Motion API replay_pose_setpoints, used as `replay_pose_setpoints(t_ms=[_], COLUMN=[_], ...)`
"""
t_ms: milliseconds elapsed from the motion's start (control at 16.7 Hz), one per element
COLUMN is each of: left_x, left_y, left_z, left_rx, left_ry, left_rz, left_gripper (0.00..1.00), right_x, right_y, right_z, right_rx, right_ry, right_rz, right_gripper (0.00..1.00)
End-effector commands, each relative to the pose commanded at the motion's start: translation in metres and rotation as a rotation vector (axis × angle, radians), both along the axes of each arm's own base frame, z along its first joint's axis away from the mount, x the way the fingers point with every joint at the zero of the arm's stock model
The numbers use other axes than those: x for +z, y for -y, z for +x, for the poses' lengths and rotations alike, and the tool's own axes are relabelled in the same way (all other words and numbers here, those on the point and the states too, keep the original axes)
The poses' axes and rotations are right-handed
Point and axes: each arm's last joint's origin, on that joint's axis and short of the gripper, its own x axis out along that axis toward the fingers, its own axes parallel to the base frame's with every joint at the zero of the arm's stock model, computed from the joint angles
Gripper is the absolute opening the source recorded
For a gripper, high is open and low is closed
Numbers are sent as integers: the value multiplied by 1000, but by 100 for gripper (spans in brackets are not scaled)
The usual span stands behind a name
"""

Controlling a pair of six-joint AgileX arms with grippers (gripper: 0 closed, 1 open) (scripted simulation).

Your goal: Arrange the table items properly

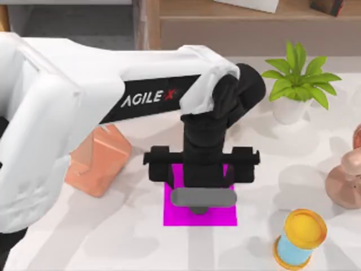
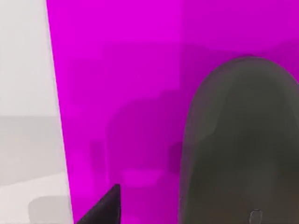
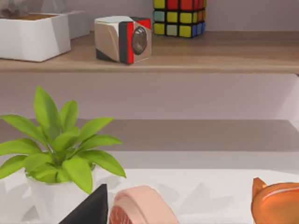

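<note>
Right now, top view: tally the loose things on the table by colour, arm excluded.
Grey: 1, the mouse
Magenta: 1, the mat under it
Salmon pink: 1, the block at the left
Green: 1, the potted plant
Copper: 2, the rounded objects at the right edge
Yellow and blue: 1, the cylinder
Total: 7

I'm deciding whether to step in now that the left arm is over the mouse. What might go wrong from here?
The mouse lies around the middle of the magenta mat, but lifting the left gripper carelessly might drag it off. The left arm hides only the back of the mat from above, so the placement can still be checked. A wide swing might clip the peach block.
</note>
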Motion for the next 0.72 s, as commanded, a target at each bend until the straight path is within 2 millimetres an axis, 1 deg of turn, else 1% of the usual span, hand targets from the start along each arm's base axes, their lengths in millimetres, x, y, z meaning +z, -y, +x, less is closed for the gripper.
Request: replay_pose_setpoints(t_ms=[360,420,540,720], left_x=[0,3,17,51], left_y=[-1,1,6,10], left_z=[1,-1,-8,-26], left_rx=[2,2,18,87], left_ry=[0,10,48,136], left_rz=[0,-7,-33,-112], left_gripper=[100,100,100,100], right_x=[0,0,0,0], right_y=[0,0,0,0], right_z=[0,0,0,0], right_rx=[0,0,0,0], right_ry=[0,0,0,0], right_rz=[0,0,0,0], right_gripper=[100,100,100,100])
